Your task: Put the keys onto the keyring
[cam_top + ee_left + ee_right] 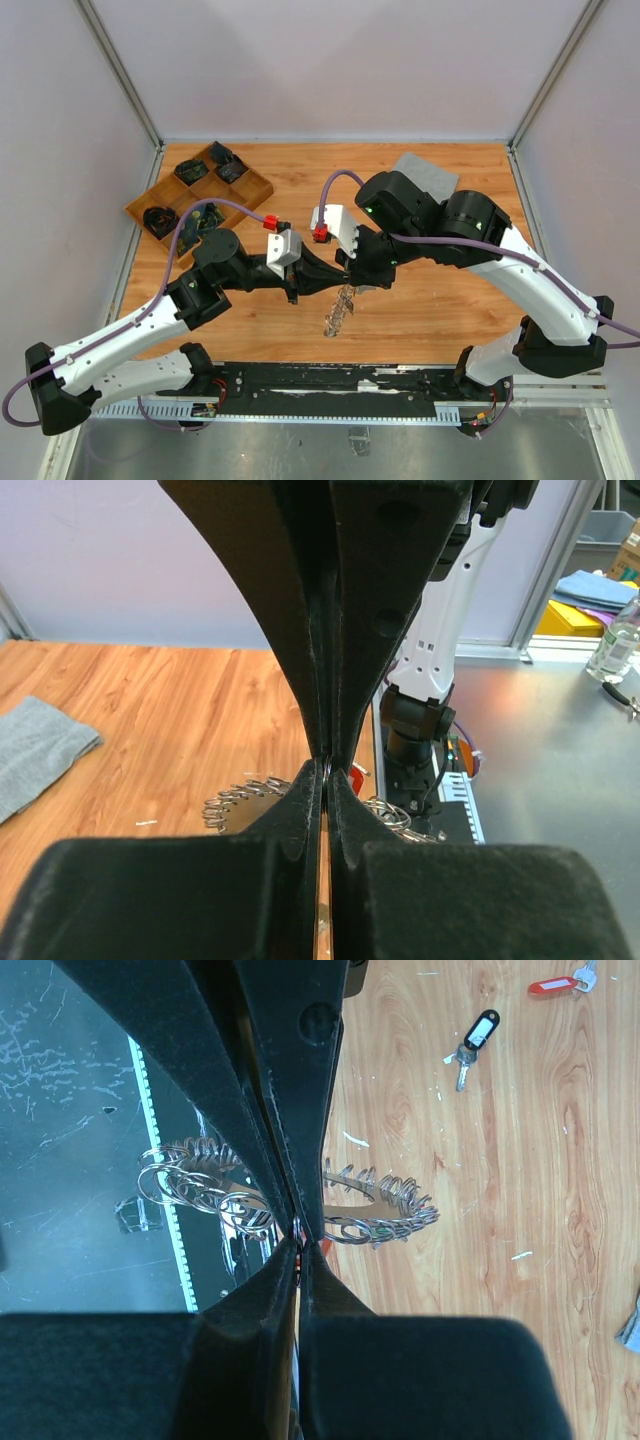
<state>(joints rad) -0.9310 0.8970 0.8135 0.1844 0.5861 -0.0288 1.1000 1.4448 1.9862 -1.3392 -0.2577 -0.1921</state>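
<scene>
keyring (385,1222): bright silver metal
black-tagged key (473,1042): silver blade, black tag with a white label
red-tagged key (555,984): silver blade, plain red tag
table (440,300): orange-brown wood with darker wavy grain streaks
cloth (40,745): plain grey
tray (258,188): mid-brown wood
arms (120,350): white links, black joints
cables (340,175): purple

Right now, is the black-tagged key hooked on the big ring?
No, the black-tagged key lies on the table, apart from the keyring.
</scene>
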